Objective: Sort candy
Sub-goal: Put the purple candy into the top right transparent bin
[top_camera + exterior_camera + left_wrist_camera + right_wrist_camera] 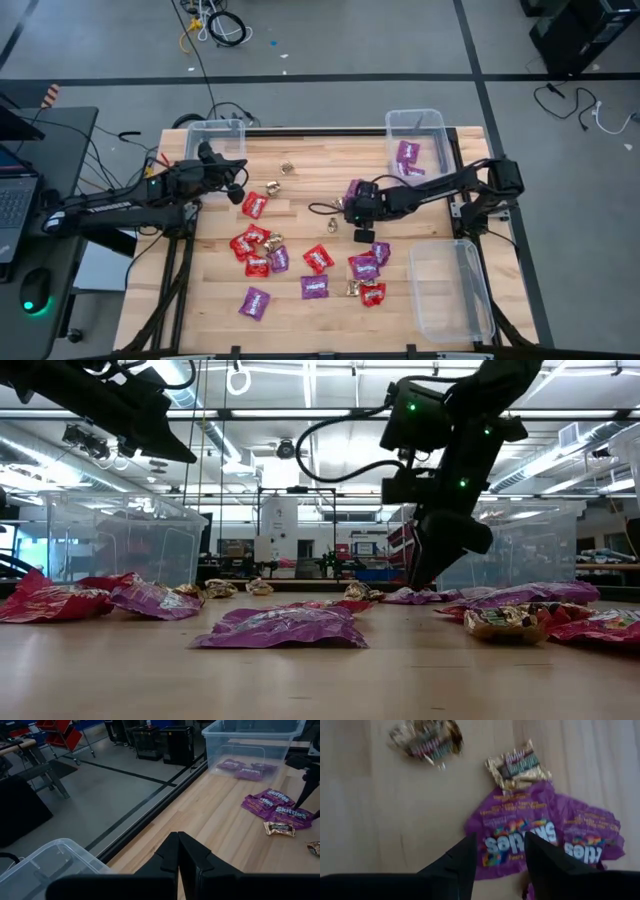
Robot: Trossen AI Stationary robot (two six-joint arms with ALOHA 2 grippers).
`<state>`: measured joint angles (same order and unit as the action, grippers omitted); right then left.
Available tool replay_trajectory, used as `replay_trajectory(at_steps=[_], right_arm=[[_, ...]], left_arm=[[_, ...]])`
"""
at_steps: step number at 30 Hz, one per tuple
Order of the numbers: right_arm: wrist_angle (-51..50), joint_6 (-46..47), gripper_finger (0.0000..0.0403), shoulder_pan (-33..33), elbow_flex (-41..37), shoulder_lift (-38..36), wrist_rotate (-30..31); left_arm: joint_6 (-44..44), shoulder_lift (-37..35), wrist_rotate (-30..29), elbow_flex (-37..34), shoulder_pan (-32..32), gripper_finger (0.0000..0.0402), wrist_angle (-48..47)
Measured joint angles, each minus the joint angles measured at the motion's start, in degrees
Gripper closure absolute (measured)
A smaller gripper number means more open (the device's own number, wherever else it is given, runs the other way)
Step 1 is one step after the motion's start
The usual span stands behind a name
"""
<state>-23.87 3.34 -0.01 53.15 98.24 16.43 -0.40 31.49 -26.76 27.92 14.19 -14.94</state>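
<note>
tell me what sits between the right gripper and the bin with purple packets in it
High view: only bare table between the right gripper and the bin. The left wrist view shows the same bare stretch.

Both robot arms are black. The right arm (pixel 450 450) has small green lights and a thick black cable looping beside it. Each hand (pixel 497 857) has two dark, pointed fingers (pixel 192 857).

The right gripper (pixel 350 208) reaches in low toward the table's middle, its arm stretched from the right side, fingers (pixel 465 862) parted with a clear gap. The left gripper (pixel 238 186) hangs raised, fingers pressed together.
</note>
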Motion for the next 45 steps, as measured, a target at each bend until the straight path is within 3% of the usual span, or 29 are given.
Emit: replay_trajectory(at_steps=[15, 27, 34, 45], right_arm=[[1.0, 0.2, 0.0258, -0.2, 0.2, 3.6, 0.0], [1.5, 3.0, 0.0393, -0.2, 0.2, 3.6, -3.1], [1.1, 4.2, 0.0396, -0.1, 1.5, 3.8, -4.4], [-8.5, 3.6, 0.0402, 0.0, 10.5, 4.0, -5.0]], left_arm=[[0.3, 0.0, 0.0, 0.0, 0.1, 0.0393, -0.3], [0.3, 0.0, 0.0, 0.0, 0.1, 0.0393, -0.3], [0.3, 0.0, 0.0, 0.0, 0.1, 0.0393, -0.4], [0.4, 0.0, 0.0, 0.0, 0.1, 0.0393, -0.5]])
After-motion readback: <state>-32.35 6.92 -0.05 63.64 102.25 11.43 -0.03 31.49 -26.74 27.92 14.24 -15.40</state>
